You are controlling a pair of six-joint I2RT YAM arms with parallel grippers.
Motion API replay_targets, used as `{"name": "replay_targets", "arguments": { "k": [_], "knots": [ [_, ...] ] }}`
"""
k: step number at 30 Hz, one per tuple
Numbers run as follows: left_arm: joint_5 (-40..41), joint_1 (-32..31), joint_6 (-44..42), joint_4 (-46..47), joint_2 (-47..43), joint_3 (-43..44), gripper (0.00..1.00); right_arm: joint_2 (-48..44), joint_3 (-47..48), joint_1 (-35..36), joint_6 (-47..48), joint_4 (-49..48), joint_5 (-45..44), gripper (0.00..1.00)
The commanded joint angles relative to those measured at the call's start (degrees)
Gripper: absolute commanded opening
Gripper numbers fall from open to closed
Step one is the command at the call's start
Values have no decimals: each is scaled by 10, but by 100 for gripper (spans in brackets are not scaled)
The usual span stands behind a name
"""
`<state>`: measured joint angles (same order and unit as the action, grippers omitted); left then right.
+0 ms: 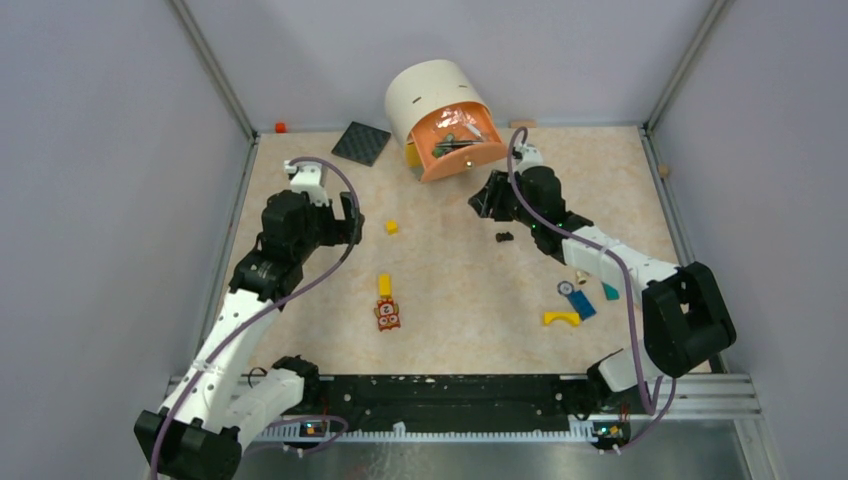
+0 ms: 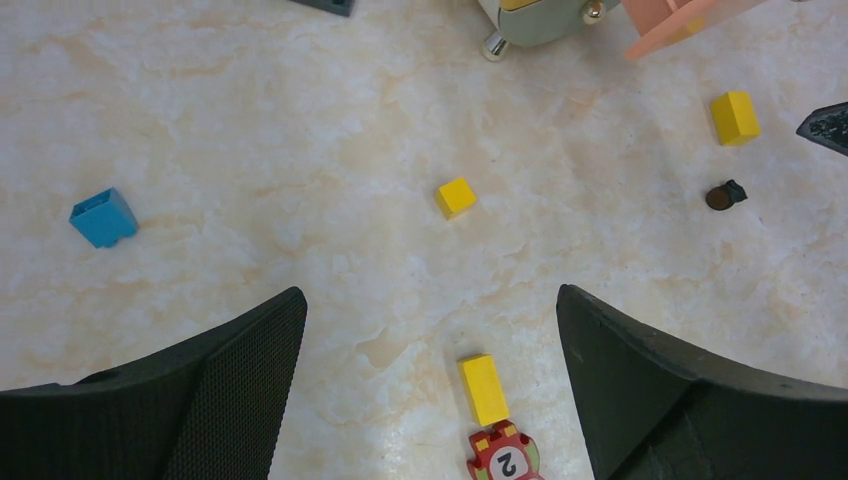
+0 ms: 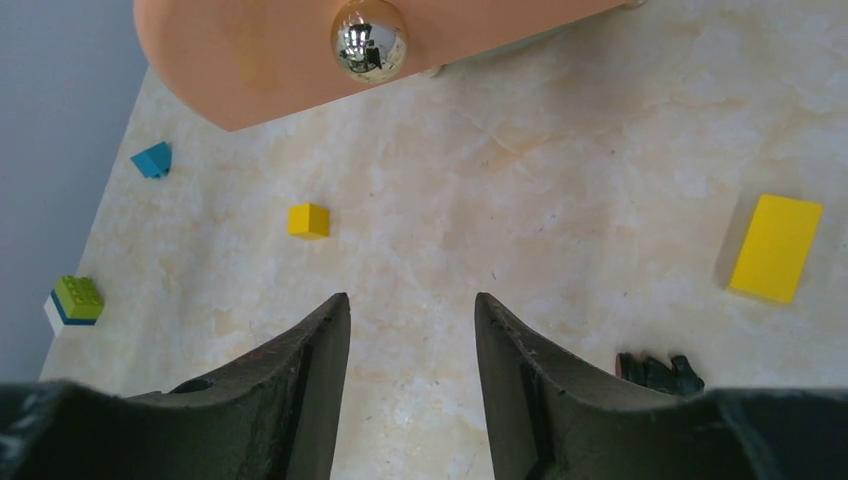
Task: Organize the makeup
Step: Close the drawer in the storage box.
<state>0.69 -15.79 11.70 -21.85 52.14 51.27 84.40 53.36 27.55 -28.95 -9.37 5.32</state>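
Note:
A cream round container (image 1: 432,95) stands at the back with its orange drawer (image 1: 458,150) pulled out. Makeup pieces (image 1: 452,140), dark sticks and something green, lie in the drawer. A black square compact (image 1: 360,143) lies left of the container. A small dark makeup piece (image 1: 504,237) (image 3: 655,372) (image 2: 724,195) rests on the table. My right gripper (image 1: 483,205) (image 3: 410,300) is open and empty just below the drawer front with its chrome knob (image 3: 369,40), and the dark piece lies to its right. My left gripper (image 1: 352,222) (image 2: 430,295) hangs wide open over bare table.
Yellow blocks (image 1: 391,226) (image 1: 384,285) and an orange owl tile (image 1: 387,315) lie mid-table. Blue, teal and yellow toy pieces (image 1: 575,300) sit near the right arm. A blue block (image 2: 103,217) and a green brick (image 3: 77,298) are at the left. Walls surround the table.

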Motion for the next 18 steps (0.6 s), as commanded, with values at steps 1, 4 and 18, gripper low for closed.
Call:
{"name": "replay_targets", "arguments": {
  "k": [1, 4, 18],
  "knots": [
    [13, 1, -39, 35, -7, 2, 99, -11, 21, -4, 32, -37, -4, 46],
    [15, 1, -63, 43, -2, -9, 99, 0, 35, -4, 43, -34, 1, 45],
    [-2, 0, -79, 55, 7, -33, 99, 87, 141, -8, 45, -19, 44, 46]
  ]
}}
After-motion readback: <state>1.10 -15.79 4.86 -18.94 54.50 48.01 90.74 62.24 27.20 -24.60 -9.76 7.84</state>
